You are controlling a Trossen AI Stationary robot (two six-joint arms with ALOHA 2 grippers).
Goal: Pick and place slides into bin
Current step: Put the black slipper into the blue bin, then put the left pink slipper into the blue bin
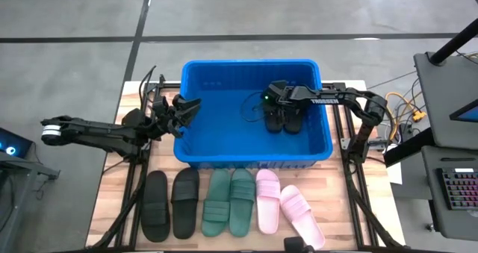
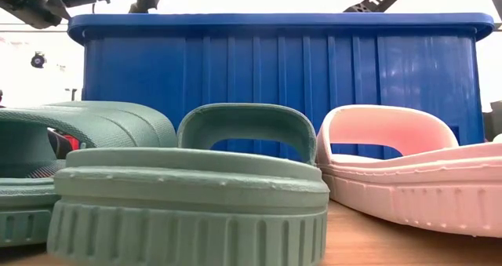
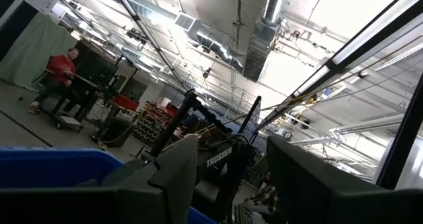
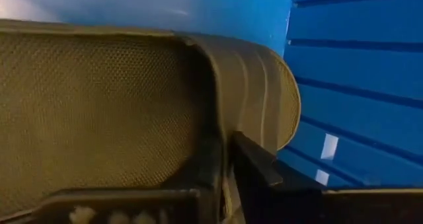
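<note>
Altogether two black slides (image 1: 284,115) in bin (image 1: 194,152), six slides (image 1: 230,202) on table (image 1: 112,208).

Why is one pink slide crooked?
The outer pink slide lies slanted on the table, its heel swung away from its straight mate. The green and black pairs lie neatly side by side.

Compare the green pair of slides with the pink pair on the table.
The green pair is dark green; the pink pair is pale pink. The green slides lie straight and parallel, touching; the pink ones splay, the outer one angled away. Both are broad-strapped slides lying in the row before the blue bin.
</note>
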